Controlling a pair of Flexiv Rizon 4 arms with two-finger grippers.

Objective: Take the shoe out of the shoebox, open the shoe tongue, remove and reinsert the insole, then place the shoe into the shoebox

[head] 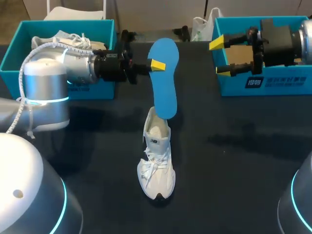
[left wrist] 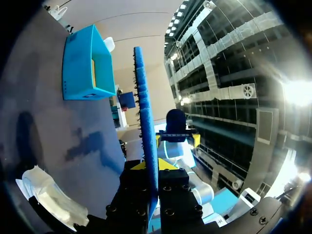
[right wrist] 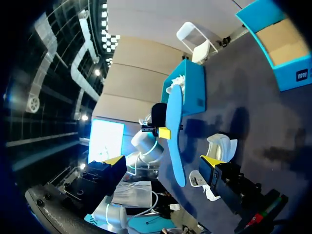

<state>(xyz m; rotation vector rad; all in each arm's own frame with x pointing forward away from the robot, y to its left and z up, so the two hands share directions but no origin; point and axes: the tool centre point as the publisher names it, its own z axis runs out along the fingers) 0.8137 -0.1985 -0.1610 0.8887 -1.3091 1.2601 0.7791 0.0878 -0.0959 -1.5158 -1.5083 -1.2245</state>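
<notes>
The blue insole (head: 163, 83) is held roughly level in my left gripper (head: 155, 65), whose fingers are closed on its edge in the far half. Its near end sits over the opening of the white shoe (head: 157, 161) standing on the table (head: 243, 161). I judge the insole to be light, thin and bendy, likely to buckle if pushed. The shoe looks soft and easy to tip. My right gripper (head: 220, 57) is spread wide, holding nothing, at the right shoebox (head: 265, 84). There is open room around the shoe.
</notes>
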